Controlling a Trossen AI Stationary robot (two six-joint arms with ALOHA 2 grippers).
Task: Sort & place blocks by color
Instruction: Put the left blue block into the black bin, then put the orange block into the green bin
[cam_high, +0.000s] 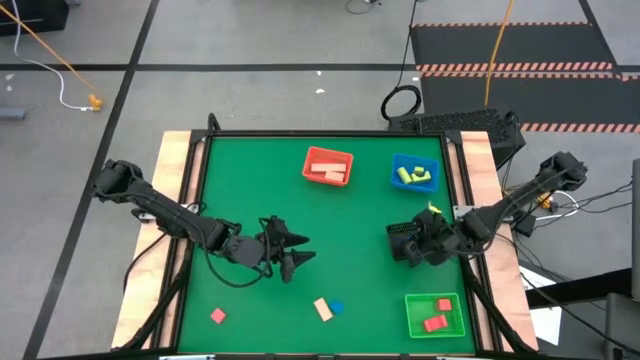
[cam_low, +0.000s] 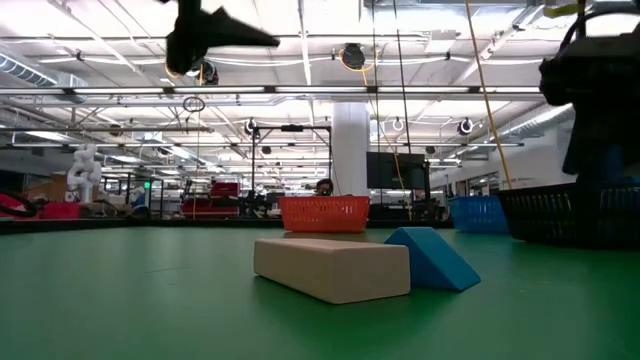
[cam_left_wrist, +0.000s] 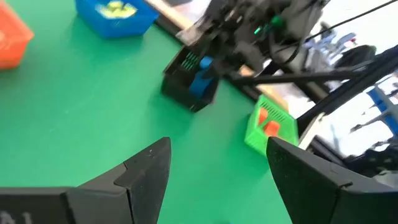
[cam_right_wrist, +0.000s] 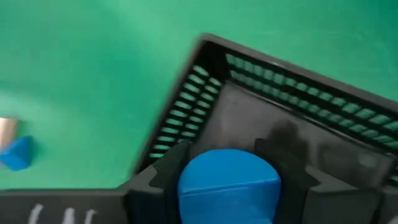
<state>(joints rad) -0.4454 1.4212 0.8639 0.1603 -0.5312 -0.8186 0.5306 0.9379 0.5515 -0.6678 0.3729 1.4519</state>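
My right gripper hangs over a black tray near the table's right edge, shut on a blue block. In the high view, gripper and arm cover most of that tray. My left gripper is open above bare green mat at mid-table, touching nothing. Three loose blocks lie flat on the mat near the near edge: a pale wood bar, a blue wedge and a pink cube. The low view shows the bar and wedge side by side. My right gripper pinches the blue block between its two fingers, which sit on opposite sides of the block's rounded body. The fingers come from above, pointing down. The block is lifted clear, over the black tray's floor.
A red tray with pale wood blocks and a blue tray with yellow-green blocks stand near the far edge. A green tray with red blocks sits at the near right corner. Wooden rails border the mat.
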